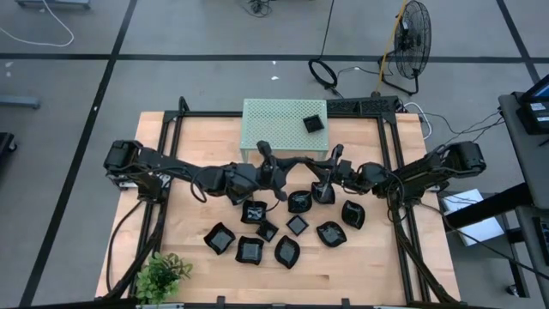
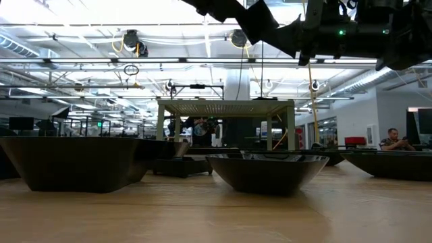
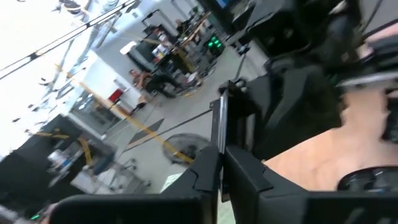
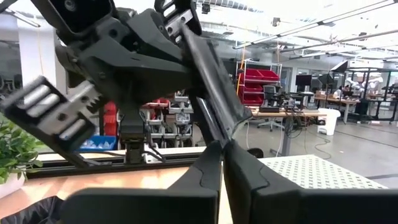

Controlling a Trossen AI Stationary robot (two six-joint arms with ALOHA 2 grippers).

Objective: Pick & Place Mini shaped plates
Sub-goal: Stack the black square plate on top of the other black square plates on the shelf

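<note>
Several glossy black mini plates (image 1: 249, 250) lie on the wooden table, toward its near side; in the low view the closest plate (image 2: 266, 172) rests on its base. One more plate (image 1: 312, 124) sits on top of the pale green perforated stand (image 1: 274, 129). Both arms meet over the table's middle, just near of the stand and raised above the plates. My left gripper (image 1: 268, 159) (image 3: 221, 158) is shut on a thin dark plate seen edge-on. My right gripper (image 1: 334, 163) (image 4: 222, 149) is likewise shut on a dark plate. My left gripper pinches a thin dark plate between its two fingers by one edge (image 3: 219, 140). The plate stands edge-on past the fingertips, lifted clear of the table. My right gripper pinches a dark plate by its edge (image 4: 219, 134) between both fingers. This plate sticks out slanting beyond the fingertips, clear of the table.
A small green plant (image 1: 163, 275) stands at the table's near left corner. The green stand (image 2: 226, 104) sits at the far middle edge. Black frame rails (image 1: 399, 232) run along the table's sides. People sit in the room beyond the table.
</note>
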